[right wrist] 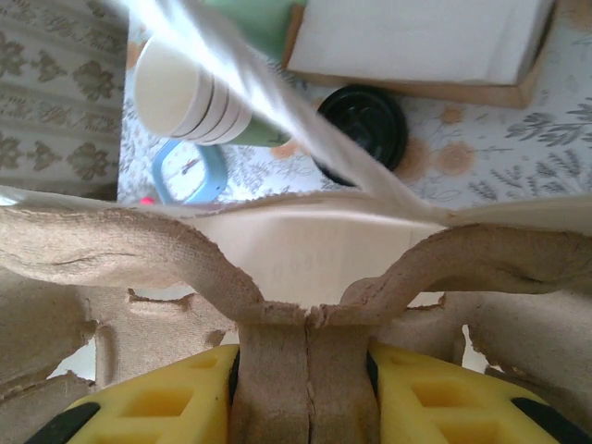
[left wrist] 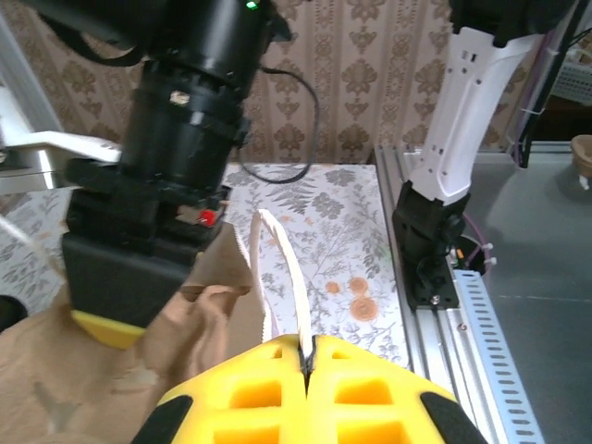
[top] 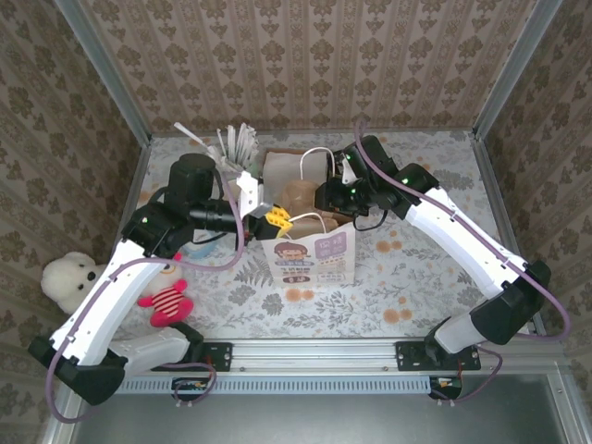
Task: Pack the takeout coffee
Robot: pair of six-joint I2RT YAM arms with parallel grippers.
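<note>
- Takeout coffee (right wrist: pixel 363 118): seen from above, only a round black lid shows, and the lid is loose.
- Pose: the lid lies flat on the floral surface (right wrist: pixel 518 139), outside the paper bag (right wrist: pixel 277 250).
- Position: between the stack of cups (right wrist: pixel 190 97) and the box (right wrist: pixel 416 46), just beside both. The white bag handle (right wrist: pixel 277 102) partly covers it.

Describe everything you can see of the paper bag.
The paper bag is white, printed with a cartoon figure and dark lettering. It stands upright on the table, mouth open, with thin white loop handles. The left gripper is shut on one handle; the right gripper holds a brown cardboard tray at its mouth.
</note>
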